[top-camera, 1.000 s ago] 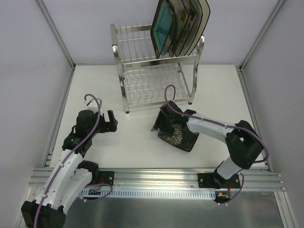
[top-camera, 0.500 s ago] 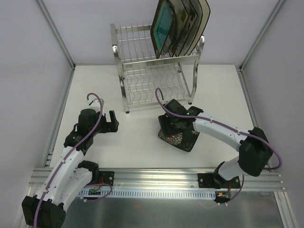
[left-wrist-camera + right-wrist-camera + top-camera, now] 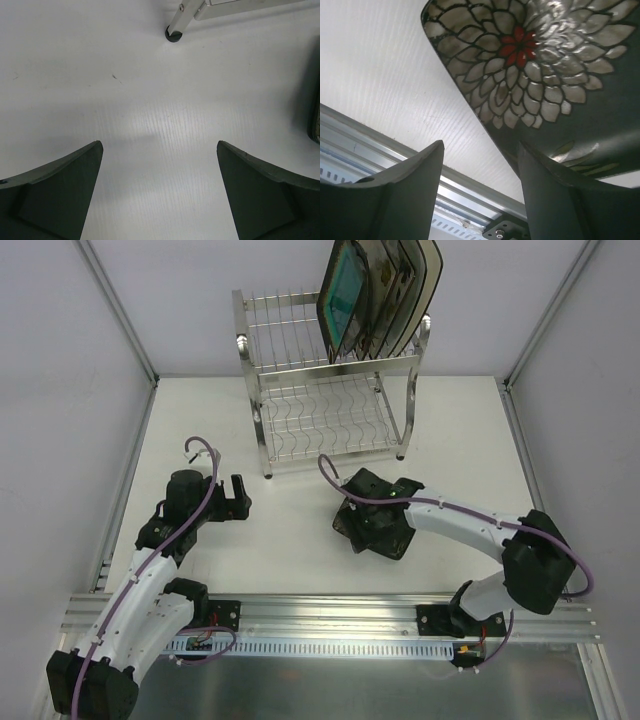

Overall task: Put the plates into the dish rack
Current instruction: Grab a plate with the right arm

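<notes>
A dark square plate with a white flower and red centre [image 3: 530, 65] lies flat on the white table, in front of the dish rack [image 3: 330, 390]. My right gripper [image 3: 352, 525] hangs over the plate's left side and hides most of it [image 3: 398, 540] from above. The jaws of that gripper [image 3: 481, 145] are open; the right finger [image 3: 560, 200] is at the plate's rim and the gap shows bare table. Several plates [image 3: 375, 295] stand on edge at the right of the rack's top tier. My left gripper [image 3: 240, 498] is wide open over bare table [image 3: 159, 145].
The rack's lower tier [image 3: 330, 425] holds nothing. One rack foot [image 3: 174, 35] shows ahead of the left gripper. A metal rail [image 3: 330, 615] runs along the table's near edge, close below the plate. White walls enclose the table on three sides.
My right gripper has swung round over the dark plate, now covering most of it, and its jaws have widened a little. The left arm has barely moved.
</notes>
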Controlling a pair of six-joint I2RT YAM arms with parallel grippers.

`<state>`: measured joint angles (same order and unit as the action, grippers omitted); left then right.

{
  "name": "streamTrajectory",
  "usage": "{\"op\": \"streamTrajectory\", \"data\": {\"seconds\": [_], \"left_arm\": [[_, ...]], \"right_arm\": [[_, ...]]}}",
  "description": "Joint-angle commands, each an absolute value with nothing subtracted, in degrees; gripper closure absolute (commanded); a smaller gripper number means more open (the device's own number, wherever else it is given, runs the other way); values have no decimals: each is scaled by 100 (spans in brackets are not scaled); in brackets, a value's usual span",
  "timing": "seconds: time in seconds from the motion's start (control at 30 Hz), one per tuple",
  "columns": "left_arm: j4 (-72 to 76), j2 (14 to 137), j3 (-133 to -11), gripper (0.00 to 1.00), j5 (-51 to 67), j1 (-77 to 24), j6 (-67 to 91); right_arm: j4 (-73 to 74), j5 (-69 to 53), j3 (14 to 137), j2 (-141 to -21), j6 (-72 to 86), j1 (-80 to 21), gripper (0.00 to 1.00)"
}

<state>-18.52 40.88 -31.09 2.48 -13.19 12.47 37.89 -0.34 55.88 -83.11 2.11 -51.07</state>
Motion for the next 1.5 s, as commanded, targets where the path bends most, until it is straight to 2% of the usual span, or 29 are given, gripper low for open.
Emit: {"op": "streamTrajectory", "data": {"seconds": [0.0, 0.17, 0.27, 0.37, 0.5, 0.7, 0.93, 1.17, 1.3, 1.47], "left_arm": [[-1635, 4008, -3085, 1, 114, -1371, 1134], [-1565, 4007, -3067, 1, 62, -1371, 1134], [-1521, 4122, -3094, 1, 176, -1371, 1107], [-1521, 4148, -3120, 1, 202, -1371, 1116], [-1520, 4008, -3085, 1, 184, -1362, 1134], [-1503, 3999, -3067, 1, 457, -1362, 1169], [-1503, 4069, -3155, 1, 800, -1538, 1151], [-1485, 4666, -3541, 1, 256, -2767, 1511], [-1450, 5201, -3919, 1, -95, -3488, 1740], [-1389, 5799, -4288, 1, -343, -4200, 1793]], "right_arm": [[3639, -176, 5572, -8551, 35, -5343, 37], [3647, -35, 5818, -9095, 35, -5616, 39], [3595, 167, 5967, -9324, 70, -5721, 43], [3551, 106, 6186, -9492, 114, -5862, 51], [3402, -182, 6564, -9755, 149, -5933, 54], [3313, -71, 6969, -9800, 158, -5933, 54], [3366, 448, 6733, -9001, 439, -5757, 49], [3656, 984, 5909, -7797, 729, -4634, 48], [3718, 826, 5275, -7025, 861, -3632, 49], [3736, 414, 4730, -6697, 949, -2497, 51]]}}
